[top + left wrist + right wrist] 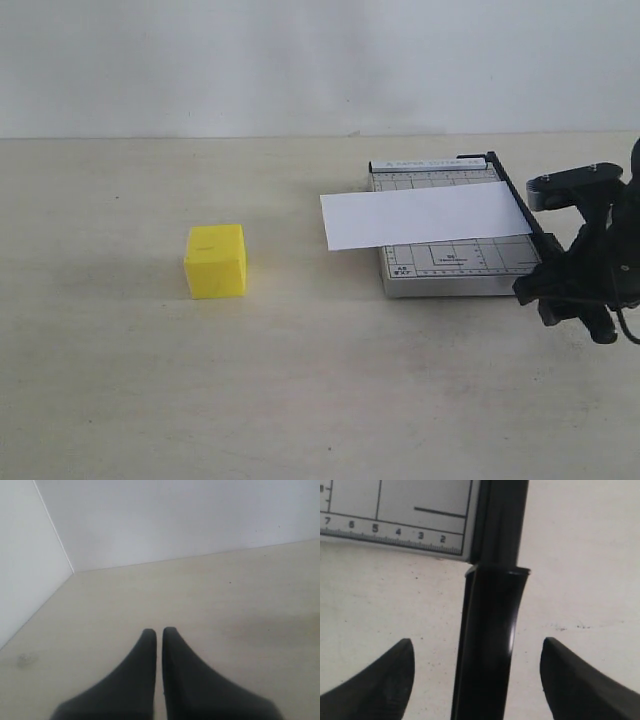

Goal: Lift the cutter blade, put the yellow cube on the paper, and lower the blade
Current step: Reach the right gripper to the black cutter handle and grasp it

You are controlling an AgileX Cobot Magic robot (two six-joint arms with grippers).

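Lying across the trimmer base (452,264), paper (420,215)

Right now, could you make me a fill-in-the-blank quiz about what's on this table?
The cube sitting on the table is coloured ____. The ____ paper lies across the grey cutter base. The right gripper is ____, one jaw on either side of the black handle. The left gripper is ____, holding nothing.
Missing: yellow; white; open; shut.
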